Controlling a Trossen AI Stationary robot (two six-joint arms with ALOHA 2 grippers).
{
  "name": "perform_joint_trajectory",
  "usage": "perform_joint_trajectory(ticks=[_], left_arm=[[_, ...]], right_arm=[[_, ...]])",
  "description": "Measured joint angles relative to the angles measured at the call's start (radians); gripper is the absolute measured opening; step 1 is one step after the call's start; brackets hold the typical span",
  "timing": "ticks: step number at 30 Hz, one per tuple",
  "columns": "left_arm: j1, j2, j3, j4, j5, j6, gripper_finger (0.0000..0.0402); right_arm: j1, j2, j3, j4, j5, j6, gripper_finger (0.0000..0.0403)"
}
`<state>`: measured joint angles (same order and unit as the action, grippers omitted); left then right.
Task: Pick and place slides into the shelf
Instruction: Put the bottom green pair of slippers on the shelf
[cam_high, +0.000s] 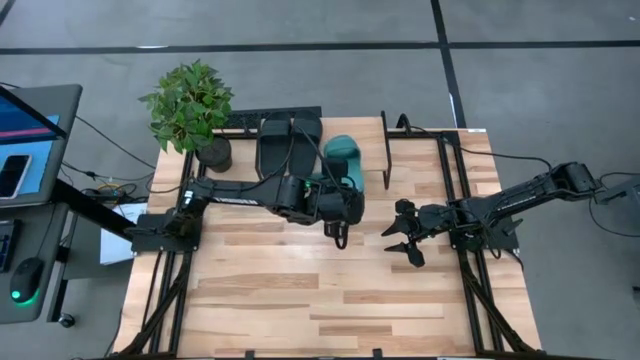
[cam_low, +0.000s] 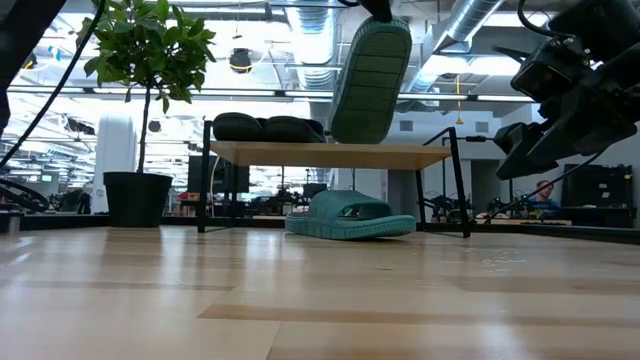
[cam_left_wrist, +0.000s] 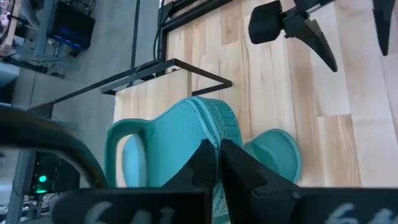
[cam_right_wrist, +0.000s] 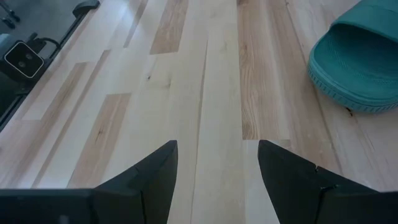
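Observation:
My left gripper (cam_high: 338, 192) is over the table's middle, shut on a teal slide (cam_high: 345, 160). In the low view that slide (cam_low: 370, 80) hangs high with its ribbed sole toward the near edge. The second teal slide (cam_low: 350, 215) lies sole-down on the table at the shelf's front (cam_left_wrist: 273, 155). Two black slides (cam_low: 265, 128) rest side by side on the shelf's plank top (cam_low: 330, 155). My right gripper (cam_high: 405, 235) hovers open above the table, right of centre, and touches nothing (cam_right_wrist: 217, 146). My left gripper (cam_left_wrist: 214, 149) pinches the teal slide's sole edge (cam_left_wrist: 214, 127) between its two fingers, at the heel end. It has the slide by its upper end (cam_low: 378, 20). The slide is lifted clear and hangs tilted below the fingers, higher than the shelf top.
A potted plant (cam_high: 195, 110) stands at the table's far left corner, beside the shelf. The shelf's black end frame (cam_high: 385, 150) rises on its right side. Bare tabletop (cam_high: 320, 300) fills the near half. A desk with a screen sits off the table's left.

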<state>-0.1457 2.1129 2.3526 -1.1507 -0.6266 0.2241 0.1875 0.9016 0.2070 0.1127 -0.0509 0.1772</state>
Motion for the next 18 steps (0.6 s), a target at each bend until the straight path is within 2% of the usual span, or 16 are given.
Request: perform_joint_trajectory(ticks=[11,18], left_arm=[[0.046,0.000,-0.003,-0.010,0.019,0.001,0.0000],[0.081,-0.001,-0.081,0.025,0.022,0.002,0.0000]], right_arm=[[0.000,0.000,0.000,0.000,0.000,0.000,0.0215],[0.000,0.000,0.000,0.000,0.000,0.007,0.0215]])
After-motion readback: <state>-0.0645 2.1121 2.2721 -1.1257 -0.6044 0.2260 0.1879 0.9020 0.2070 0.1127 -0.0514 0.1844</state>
